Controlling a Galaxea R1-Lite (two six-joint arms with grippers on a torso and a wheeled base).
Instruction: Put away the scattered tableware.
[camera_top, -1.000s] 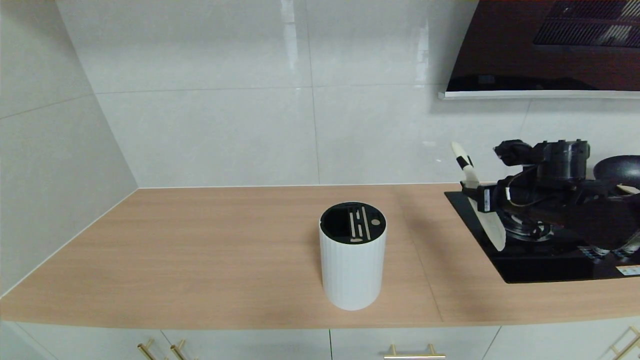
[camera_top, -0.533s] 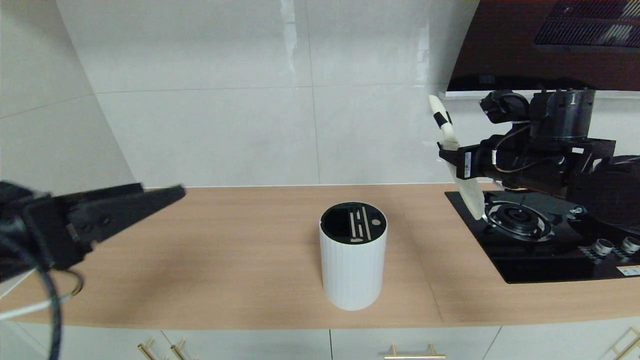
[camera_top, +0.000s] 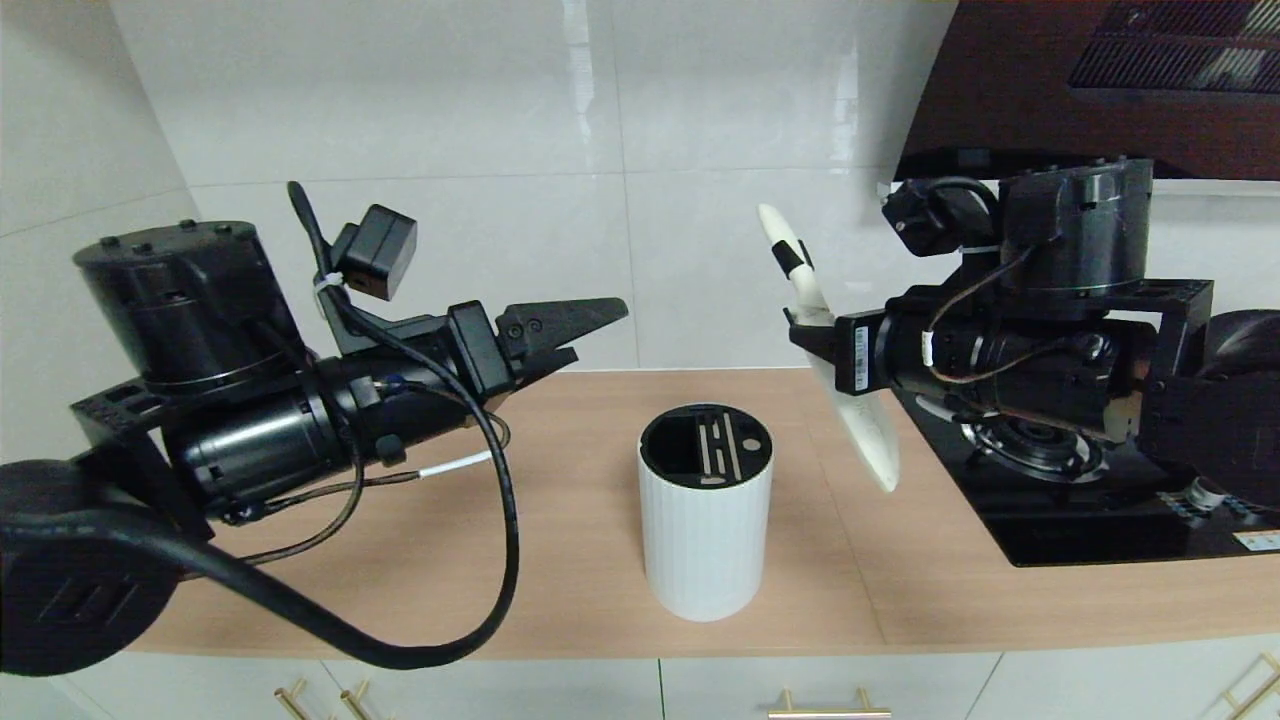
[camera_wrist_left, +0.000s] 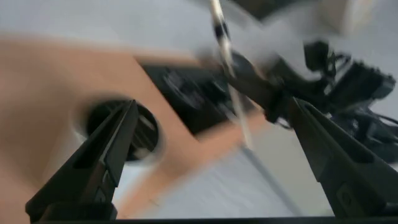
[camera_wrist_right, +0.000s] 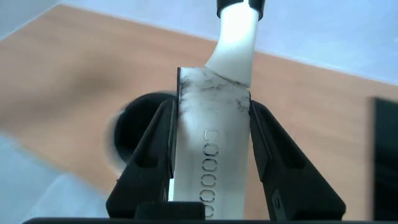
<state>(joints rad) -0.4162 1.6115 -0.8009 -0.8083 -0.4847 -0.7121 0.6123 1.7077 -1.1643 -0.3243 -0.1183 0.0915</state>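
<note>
the right tool (camera_top: 818, 338) clamps a white knife (camera_top: 872, 440), blade tilted down, in the air just right of the slotted holder (camera_top: 706, 530) on the table (camera_top: 900, 600); the left tool (camera_top: 592, 330) hangs open on the holder's left; stove (camera_top: 1050, 530) at right, tiled wall (camera_top: 500, 100) behind

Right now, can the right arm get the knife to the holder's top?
Probably yes: the holder stands uncovered beside the knife, and the left gripper hovers off to one side.
</note>
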